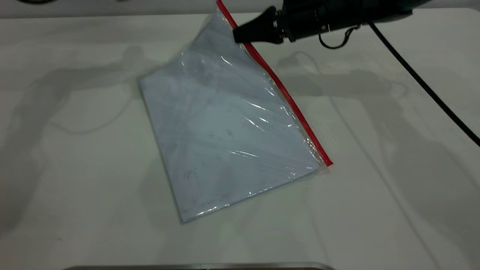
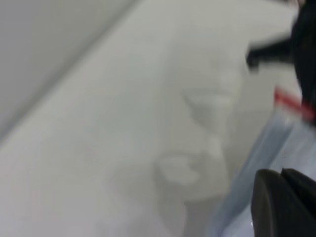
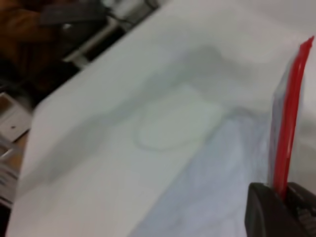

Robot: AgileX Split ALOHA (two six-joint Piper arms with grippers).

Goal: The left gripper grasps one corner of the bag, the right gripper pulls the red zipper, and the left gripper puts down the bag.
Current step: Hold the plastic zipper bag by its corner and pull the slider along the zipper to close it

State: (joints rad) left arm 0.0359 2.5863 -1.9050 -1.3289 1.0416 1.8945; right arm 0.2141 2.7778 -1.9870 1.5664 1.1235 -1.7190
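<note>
The right gripper (image 1: 237, 36) is clamped on the red zipper (image 1: 288, 98) near the raised far end of the bag (image 1: 225, 127). The bag's near edge rests on the white table (image 1: 75, 168). The left gripper (image 2: 281, 173), fingertips together, seems to hold the lifted corner; the zip-pulling step looks under way, calling next for the left gripper to open and close again.

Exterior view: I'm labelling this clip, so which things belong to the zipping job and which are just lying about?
Job in hand:
bag
zipper
right tool, clamped on the zipper
left tool, at the bag's edge

Just there:
cable, trailing over the table
metal strip at the table's near edge
</note>
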